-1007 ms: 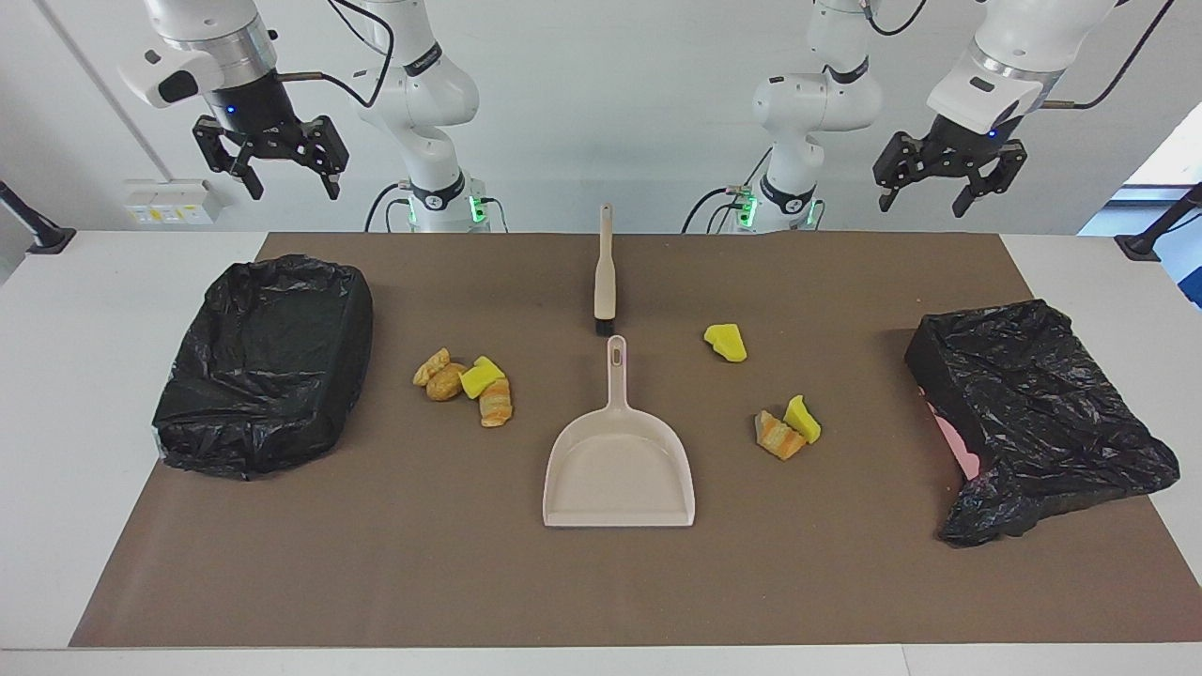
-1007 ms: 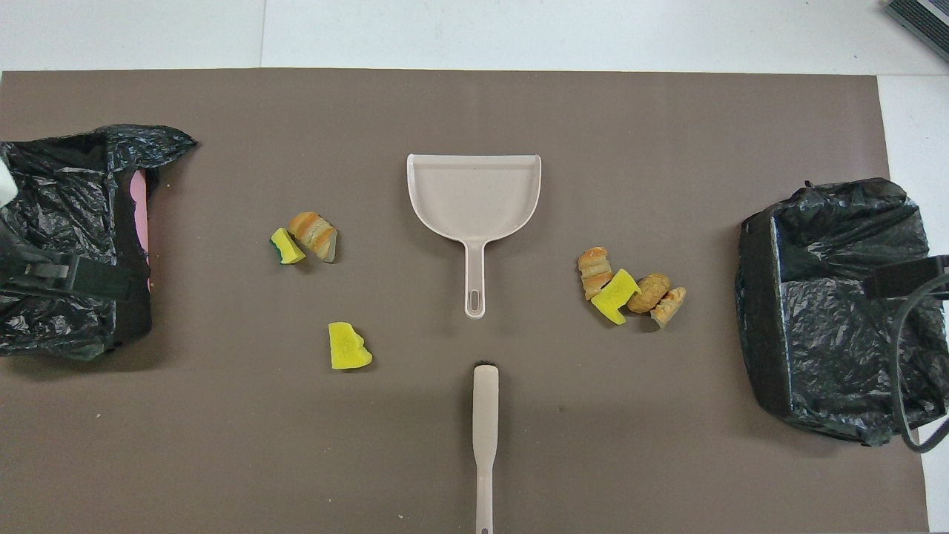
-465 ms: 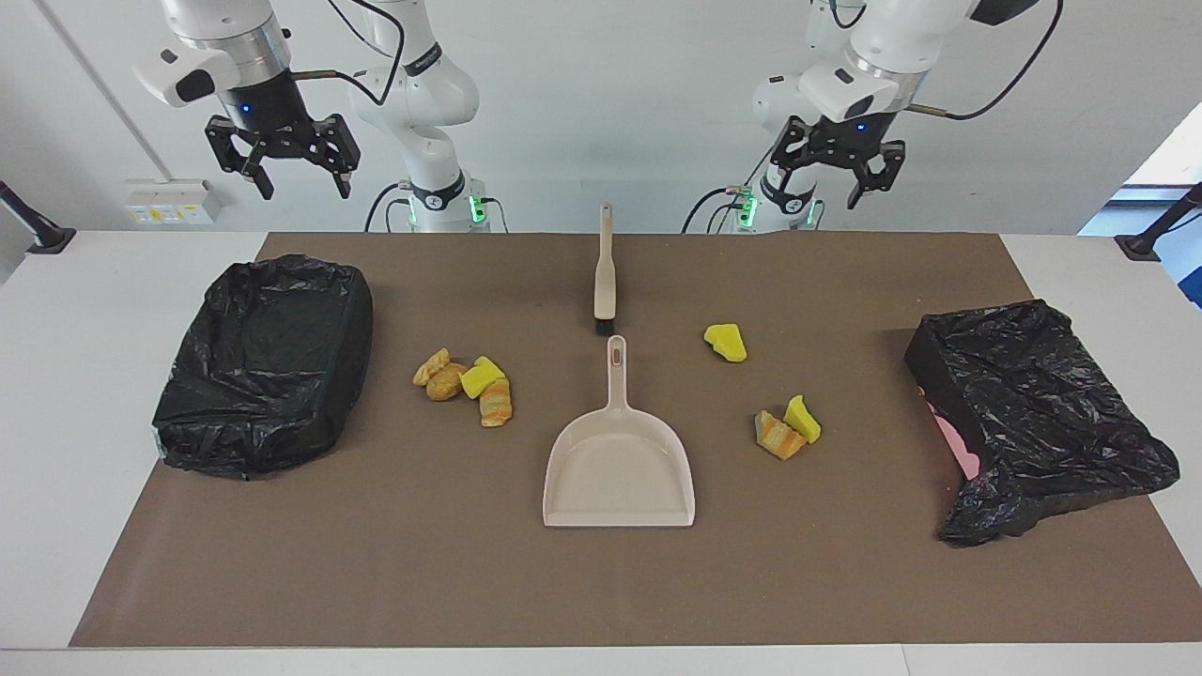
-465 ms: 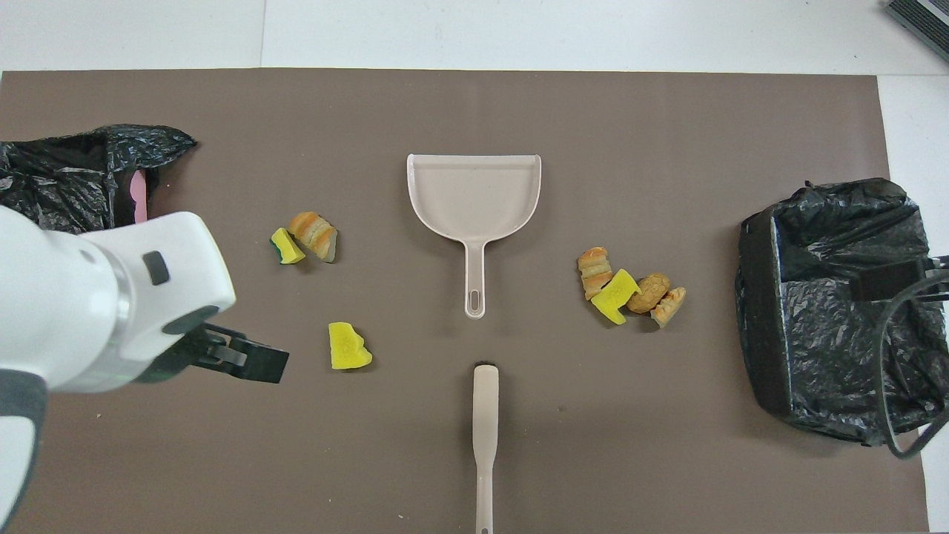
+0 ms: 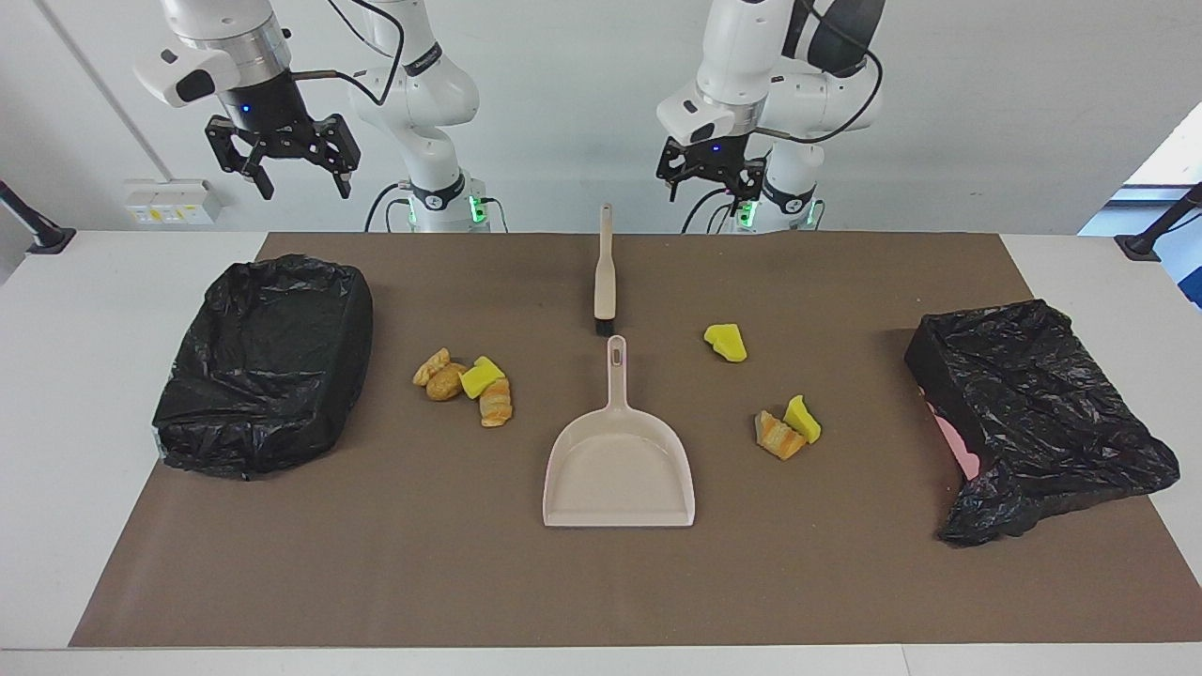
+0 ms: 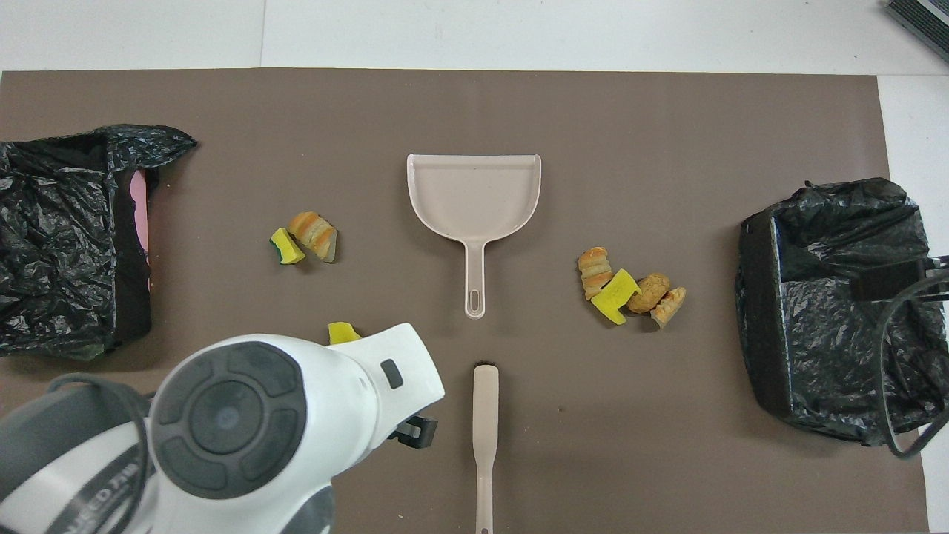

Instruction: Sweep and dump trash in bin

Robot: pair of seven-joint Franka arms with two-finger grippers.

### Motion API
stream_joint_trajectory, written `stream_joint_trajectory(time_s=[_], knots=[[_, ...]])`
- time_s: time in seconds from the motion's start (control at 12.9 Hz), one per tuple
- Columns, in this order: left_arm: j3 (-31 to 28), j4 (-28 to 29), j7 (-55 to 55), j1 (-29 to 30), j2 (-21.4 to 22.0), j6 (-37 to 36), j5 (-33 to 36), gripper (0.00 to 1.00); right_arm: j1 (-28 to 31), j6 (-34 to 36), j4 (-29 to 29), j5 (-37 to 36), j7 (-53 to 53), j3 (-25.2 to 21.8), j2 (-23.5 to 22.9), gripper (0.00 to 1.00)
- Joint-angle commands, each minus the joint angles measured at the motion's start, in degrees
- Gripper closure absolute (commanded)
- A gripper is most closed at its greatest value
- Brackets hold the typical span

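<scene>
The brown mat (image 5: pixel 845 582) has a black-lined bin (image 5: pixel 268 361) near each end, and much bare mat lies between them. In the middle the beige dustpan (image 5: pixel 620 474) lies flat, with the brush (image 5: pixel 605 282) nearer to the robots and the trash (image 5: pixel 467 380) in loose groups on both sides. The left gripper (image 5: pixel 711 183) hangs over the mat's edge beside the brush handle and the right gripper (image 5: pixel 282 160) over the table edge near its bin, both with fingers spread.

the left gripper (image 5: pixel 709 178) has been swung in from above the table's left-arm end to a raised spot over the robots' edge near the middle, close to the brush (image 5: pixel 604 274) handle. the single yellow chunk (image 6: pixel 339 331) is now mostly covered by the left arm in the overhead view. the right gripper (image 5: pixel 282 155) has been kept still, raised over the robots' edge by the bin (image 5: pixel 266 364) at the right-arm end.
</scene>
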State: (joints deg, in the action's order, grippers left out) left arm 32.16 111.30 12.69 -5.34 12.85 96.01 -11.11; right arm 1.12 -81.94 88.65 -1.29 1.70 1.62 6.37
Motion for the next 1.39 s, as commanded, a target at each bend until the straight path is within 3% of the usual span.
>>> stream_joint_trajectory(time_s=[0.0,0.54,1.01,1.32], knots=[[2.98,5.93,0.58,-0.2,2.26,4.87,-2.77,0.0,0.64,0.03,0.91,1.03,1.02,0.14,0.93,0.0],[17.57,19.02,16.39,-1.52,-0.02,23.41,-3.04,0.0,0.47,-0.32,0.91,1.29,0.23,1.27,1.01,0.0],[19.69,21.41,22.64,-2.48,-5.02,30.28,-2.95,0.0,0.47,-1.19,1.18,2.16,-0.56,2.51,0.14,0.0],[21.09,23.25,23.42,-3.71,-5.38,31.61,-2.95,0.0,-2.87,-9.62,1.97,4.72,-5.91,2.69,-4.42,0.0]])
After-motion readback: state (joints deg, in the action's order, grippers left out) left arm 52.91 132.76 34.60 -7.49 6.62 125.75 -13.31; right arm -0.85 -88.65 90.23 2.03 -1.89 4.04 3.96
